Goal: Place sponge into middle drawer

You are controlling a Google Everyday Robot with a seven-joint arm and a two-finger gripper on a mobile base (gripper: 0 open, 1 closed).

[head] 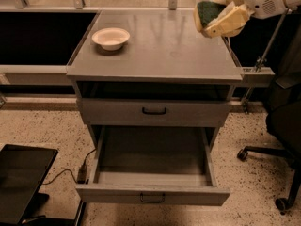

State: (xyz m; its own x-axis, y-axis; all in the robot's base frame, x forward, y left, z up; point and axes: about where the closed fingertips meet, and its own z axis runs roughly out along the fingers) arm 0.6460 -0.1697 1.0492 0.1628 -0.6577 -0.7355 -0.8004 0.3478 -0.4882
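Observation:
My gripper (pixel 214 14) is at the upper right, above the right rear part of the cabinet top (pixel 160 51). It is shut on the sponge (pixel 208 11), whose dark green face shows between the pale yellow fingers (pixel 229 22). The sponge is lifted off the top. The middle drawer (pixel 153 173) is pulled out below, its long grey tray bare inside, with a small black handle (pixel 152 199) on its front. It lies well below and to the front left of the gripper.
A white bowl (pixel 111 37) sits at the left rear of the cabinet top. The upper drawer (pixel 154 111) is closed. A black office chair (pixel 282 126) stands at the right. A dark flat object (pixel 21 178) and a cable (pixel 70 171) lie on the floor at left.

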